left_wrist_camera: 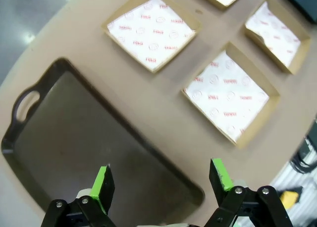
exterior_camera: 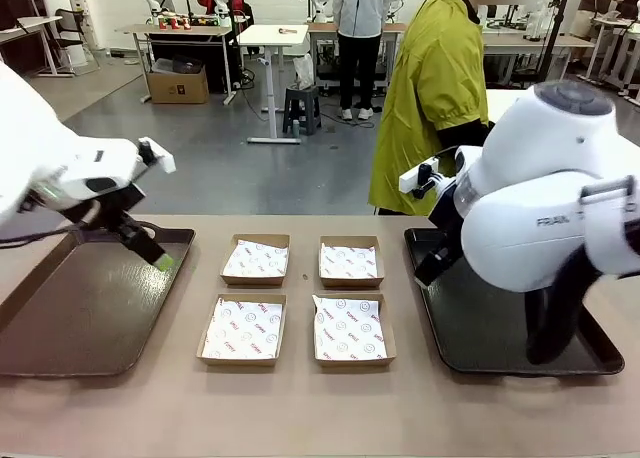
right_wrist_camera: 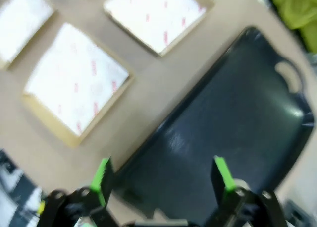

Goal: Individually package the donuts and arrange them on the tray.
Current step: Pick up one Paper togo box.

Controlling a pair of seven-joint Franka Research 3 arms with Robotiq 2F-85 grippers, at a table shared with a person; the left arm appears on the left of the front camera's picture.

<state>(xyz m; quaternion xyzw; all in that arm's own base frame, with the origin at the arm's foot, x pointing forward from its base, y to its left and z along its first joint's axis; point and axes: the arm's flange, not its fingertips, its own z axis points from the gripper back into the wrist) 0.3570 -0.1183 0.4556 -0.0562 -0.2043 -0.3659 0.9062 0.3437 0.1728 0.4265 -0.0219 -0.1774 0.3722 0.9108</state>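
The left gripper (left_wrist_camera: 161,180) and right gripper (right_wrist_camera: 161,175) hovered, jaws open, over two dark plastic trays (exterior_camera: 60,328). Four paper-lined brown cardboard boxes (exterior_camera: 254,238) mid-frame held no donuts, so all packaging seemingly lay ahead.

Grey floor (exterior_camera: 200,148), white desks (exterior_camera: 272,36) (w/ stool (exterior_camera: 302,106))

left tray (left_wrist_camera: 74,138) under left claw (left_wrist_camera: 161,180): dark plastic, smooth, dull sheen | right tray (right_wrist_camera: 237,108) under right claw (right_wrist_camera: 161,175): same, glossier | boxes (left_wrist_camera: 263,119) ahead of left claw: matt brown cardboard | paper liners (left_wrist_camera: 228,95): white, printed | table (left_wrist_camera: 148,103): matt tan | pads (left_wrist_camera: 103,185): green, matt
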